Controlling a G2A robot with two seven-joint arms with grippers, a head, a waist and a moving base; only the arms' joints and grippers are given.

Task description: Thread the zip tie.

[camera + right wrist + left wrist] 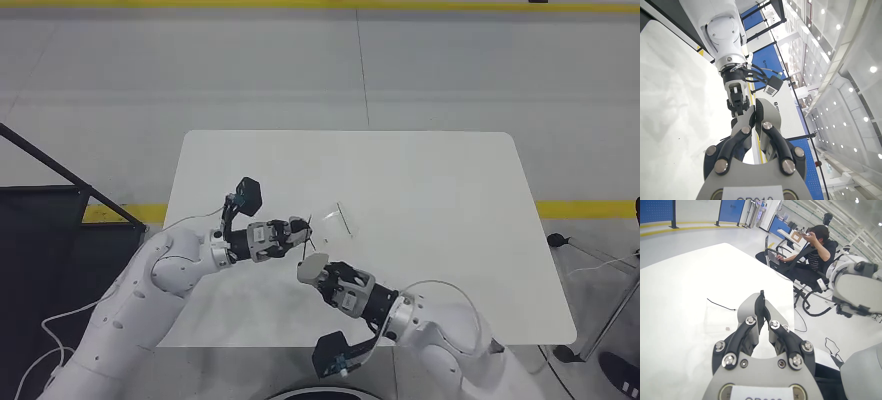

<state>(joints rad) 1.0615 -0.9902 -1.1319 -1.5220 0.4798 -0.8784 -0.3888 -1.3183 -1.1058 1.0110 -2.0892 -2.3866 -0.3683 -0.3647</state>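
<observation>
Because threading likely needs 2 ends aligned, the left gripper (762,300) and right gripper (755,112), both pressed together, face each other closely beside the zip tie (720,305).

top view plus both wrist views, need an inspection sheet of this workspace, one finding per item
surface: white rounded-corner table, no spills seen.
job's things: thin black zip tie, straight, no loop formed, at the edge of a clear plastic sheet.
clutter: small grey speck on or under the sheet, cannot tell which.
grippers: left gripper shut; right gripper shut; tips close together beside the sheet.
cables: white cable arching above the table; white cable running to the left wrist camera.
surroundings: grey floor with a yellow line; blue partition panels.
</observation>
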